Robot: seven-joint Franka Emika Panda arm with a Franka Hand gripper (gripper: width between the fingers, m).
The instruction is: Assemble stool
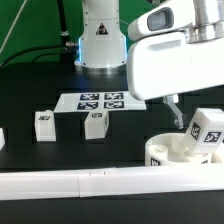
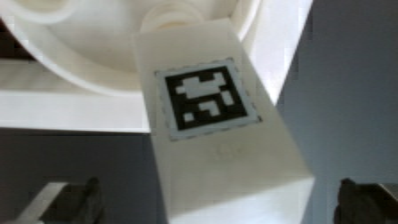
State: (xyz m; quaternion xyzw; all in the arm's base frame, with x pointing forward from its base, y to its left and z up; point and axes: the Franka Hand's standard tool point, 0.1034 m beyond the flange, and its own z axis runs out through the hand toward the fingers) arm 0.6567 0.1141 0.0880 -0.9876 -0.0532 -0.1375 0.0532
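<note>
From where I stand, the stool parts are all matte white plastic with smooth faces. The seat disc (image 1: 166, 156) is a thick round piece with a raised rim and hollowed recesses. It lies on the black table (image 1: 30, 155) at the exterior view's right, just behind the long white rail (image 1: 80, 182). One blocky leg (image 1: 208, 128) stands in the disc, tilted, and its flat face carries a black-and-white square tag. In the wrist view that leg fills the middle, with the curved disc beyond it. The gripper (image 2: 214, 203) is spread wide. Its dark fingers (image 2: 64, 202) sit far out on either side of the leg, with a clear gap on both sides, so it pinches nothing. A second leg (image 1: 43, 123) and a third leg (image 1: 95, 124), small tagged blocks, stand loose on the table, apart from each other. They sit just in front of the thin, flat marker board (image 1: 100, 100).
</note>
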